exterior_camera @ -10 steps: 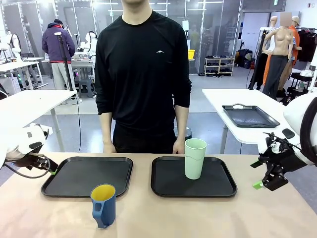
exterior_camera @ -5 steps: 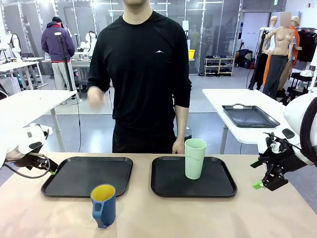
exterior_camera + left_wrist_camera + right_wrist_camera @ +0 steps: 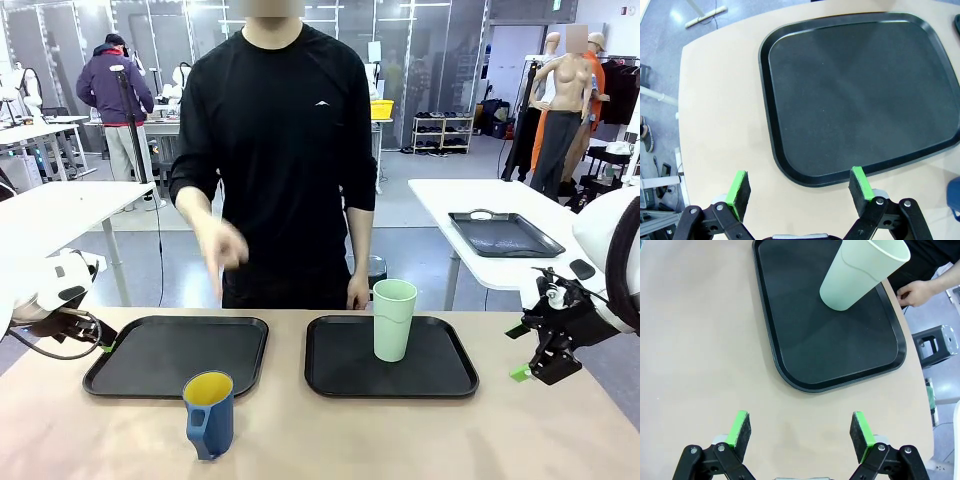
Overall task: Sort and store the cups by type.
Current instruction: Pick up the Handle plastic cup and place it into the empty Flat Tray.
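Note:
A tall pale mint-green cup point(image 3: 393, 318) stands upright on the right black tray point(image 3: 330, 375); the right wrist view shows that cup point(image 3: 860, 272) at the far end of its tray point(image 3: 790, 340). A shorter dark blue cup with a yellow inside point(image 3: 209, 412) stands on the bare table in front of the left black tray point(image 3: 130, 365). My left gripper point(image 3: 800, 187) hangs open over the table just short of the left tray point(image 3: 790, 125), holding nothing. My right gripper point(image 3: 800, 432) is open over bare table near its tray, holding nothing. It sits at the table's right edge point(image 3: 545, 365).
A person in a black shirt point(image 3: 275, 140) stands at the far side of the table. One hand point(image 3: 222, 250) is raised and blurred above the left tray; the other hand point(image 3: 358, 294) rests at the far edge. Bare tabletop lies along the near side.
The person's hand left the table's far edge, rose, and now swings forward above the left tray. Neither arm nor either cup has moved.

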You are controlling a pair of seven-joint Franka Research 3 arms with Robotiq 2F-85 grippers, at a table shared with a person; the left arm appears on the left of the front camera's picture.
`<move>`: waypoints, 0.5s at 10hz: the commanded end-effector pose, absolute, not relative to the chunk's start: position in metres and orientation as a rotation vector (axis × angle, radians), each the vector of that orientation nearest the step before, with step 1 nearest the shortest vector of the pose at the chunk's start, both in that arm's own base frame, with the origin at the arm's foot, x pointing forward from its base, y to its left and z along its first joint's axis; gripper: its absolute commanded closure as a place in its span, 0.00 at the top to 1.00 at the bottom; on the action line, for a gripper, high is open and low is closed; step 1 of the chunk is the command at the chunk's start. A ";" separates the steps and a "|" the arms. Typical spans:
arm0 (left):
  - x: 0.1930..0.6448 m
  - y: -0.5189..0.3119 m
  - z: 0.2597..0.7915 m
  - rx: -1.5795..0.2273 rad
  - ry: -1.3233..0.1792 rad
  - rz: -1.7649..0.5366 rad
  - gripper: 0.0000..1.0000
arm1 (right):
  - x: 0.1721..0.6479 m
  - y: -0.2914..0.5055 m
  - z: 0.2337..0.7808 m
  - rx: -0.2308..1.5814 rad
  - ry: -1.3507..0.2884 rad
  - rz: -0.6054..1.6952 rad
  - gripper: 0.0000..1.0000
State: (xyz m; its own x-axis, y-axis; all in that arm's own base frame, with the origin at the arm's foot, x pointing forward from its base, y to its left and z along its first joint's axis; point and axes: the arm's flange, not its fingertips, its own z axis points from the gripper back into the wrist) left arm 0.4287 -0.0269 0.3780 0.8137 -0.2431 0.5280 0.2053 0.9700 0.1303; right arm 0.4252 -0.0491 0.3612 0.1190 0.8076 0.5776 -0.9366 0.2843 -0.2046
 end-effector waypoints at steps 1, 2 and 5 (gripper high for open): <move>0.429 -0.027 0.378 0.074 -0.569 -0.246 1.00 | 0.426 -0.048 0.362 0.234 -0.667 1.297 1.00; 0.429 -0.027 0.378 0.074 -0.569 -0.246 1.00 | 0.426 -0.048 0.362 0.234 -0.667 1.297 1.00; 0.429 -0.027 0.378 0.074 -0.569 -0.246 1.00 | 0.426 -0.048 0.362 0.234 -0.667 1.297 1.00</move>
State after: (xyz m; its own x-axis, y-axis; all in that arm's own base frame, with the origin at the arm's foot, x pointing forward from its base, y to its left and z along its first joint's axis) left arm 0.4287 -0.0269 0.3780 0.8137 -0.2431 0.5280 0.2053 0.9700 0.1303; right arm 0.4252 -0.0491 0.3612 0.1190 0.8076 0.5776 -0.9366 0.2843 -0.2046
